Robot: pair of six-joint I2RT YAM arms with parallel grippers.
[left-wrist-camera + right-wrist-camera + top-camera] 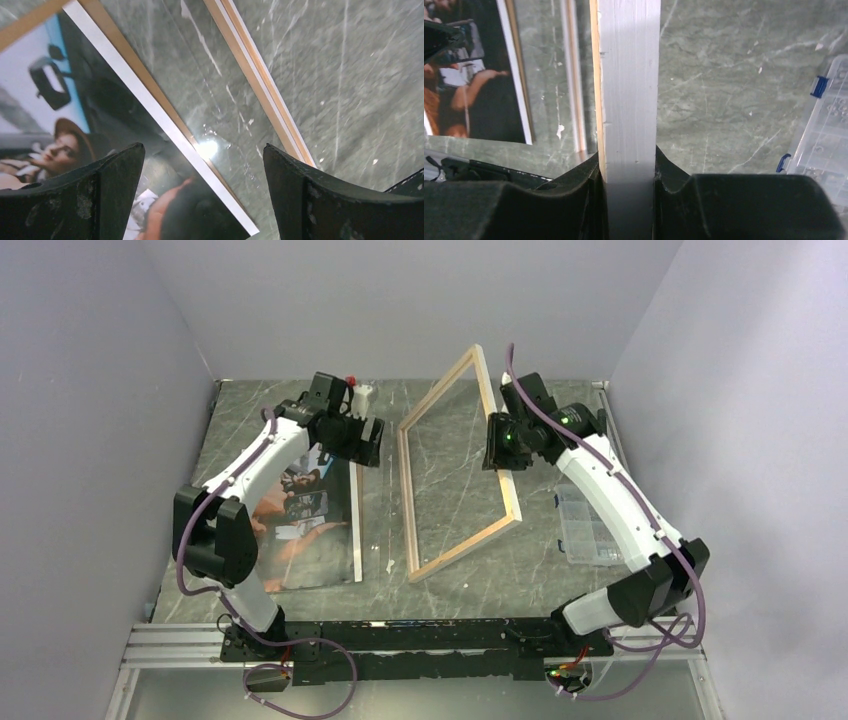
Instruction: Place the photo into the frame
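Observation:
The photo [300, 510] lies flat on the left of the table, dark with orange and white tones and a white border. My left gripper [365, 445] is open and empty, hovering over the photo's far right corner. In the left wrist view the photo [75, 125] lies under and between its fingers [115, 190]. The frame [465, 548] stands tilted, its left rail on the table and its right rail raised. My right gripper [498, 448] is shut on the raised rail. The right wrist view shows the white rail [629, 100] clamped between both fingers [584, 185].
A brown board edge [135, 65] shows along the photo's white border. A clear plastic organiser box [585, 525] sits on the right, also in the right wrist view [824, 125]. A small white part shows on my left gripper. Grey walls close in three sides.

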